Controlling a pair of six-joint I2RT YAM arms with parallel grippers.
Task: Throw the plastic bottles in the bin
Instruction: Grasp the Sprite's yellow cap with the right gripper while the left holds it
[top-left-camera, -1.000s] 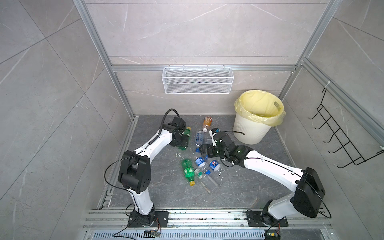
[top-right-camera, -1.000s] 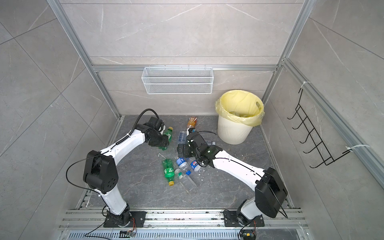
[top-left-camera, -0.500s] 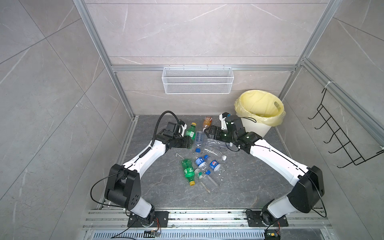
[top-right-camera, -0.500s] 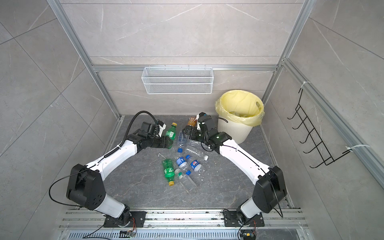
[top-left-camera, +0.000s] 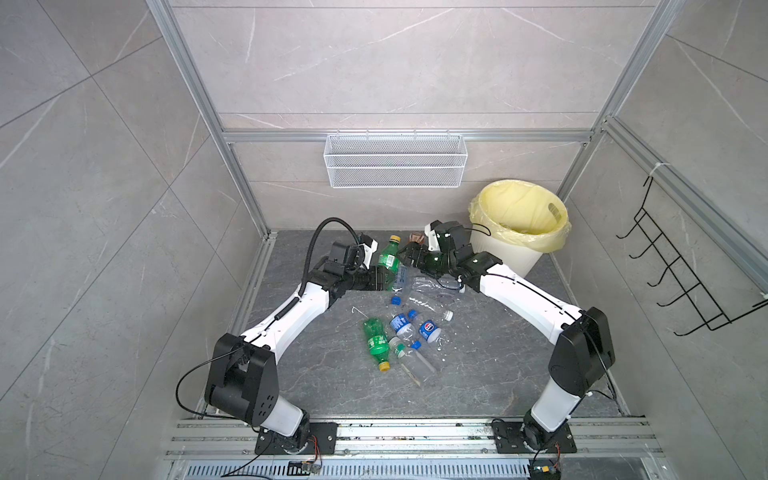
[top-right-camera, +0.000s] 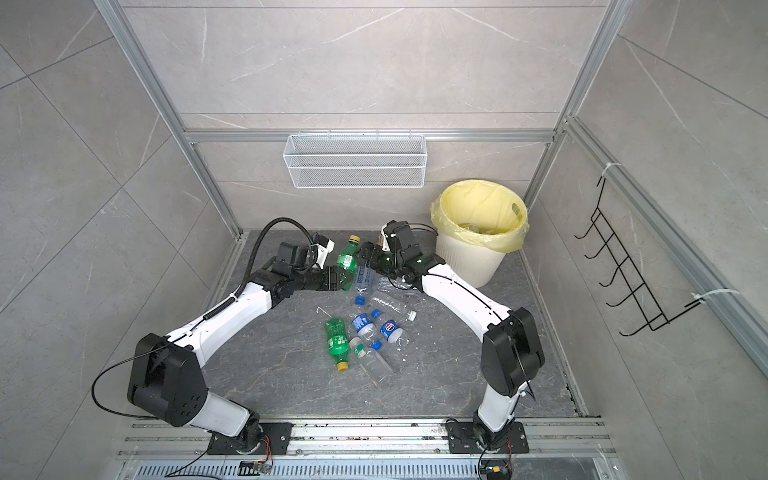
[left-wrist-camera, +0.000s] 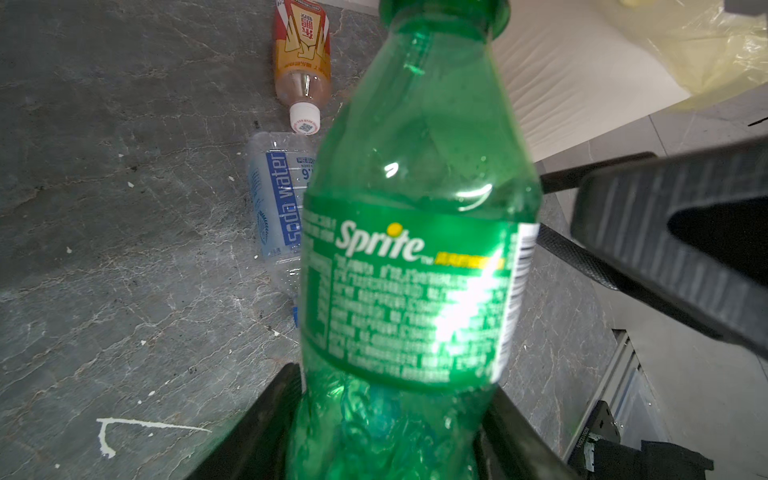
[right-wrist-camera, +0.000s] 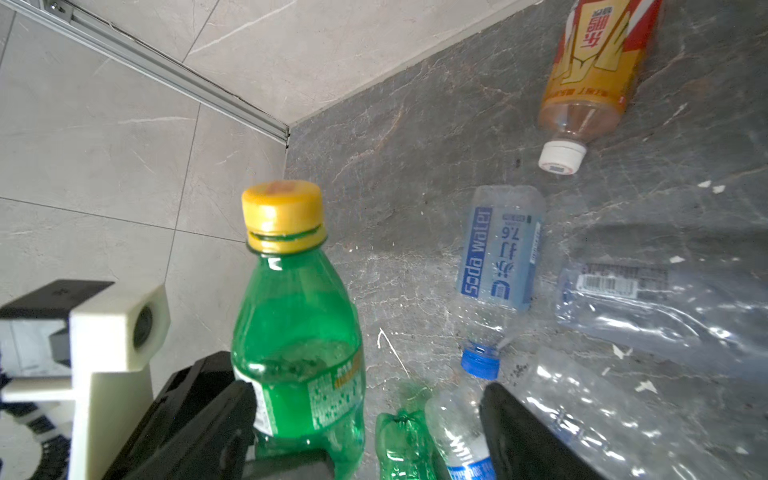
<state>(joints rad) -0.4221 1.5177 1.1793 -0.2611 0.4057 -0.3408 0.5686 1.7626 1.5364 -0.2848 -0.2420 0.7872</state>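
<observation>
The left robot arm (top-left-camera: 291, 316) and the right robot arm (top-left-camera: 528, 297) are wearing glossy white shells between boxy black joint housings (top-left-camera: 241, 382); flat black base plates (top-left-camera: 324, 436) are anchoring them, and a thick black cable (top-left-camera: 332, 219) is trailing from the left wrist

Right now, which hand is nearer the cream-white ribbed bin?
Right. The right hand sits left of the bin; the left hand, gripping a green plastic bottle, is farther left.

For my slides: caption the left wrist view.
Left hand grips a green Sprite bottle by its lower end; a soda water bottle and an orange-labelled bottle lie on the dark surface behind.
</observation>
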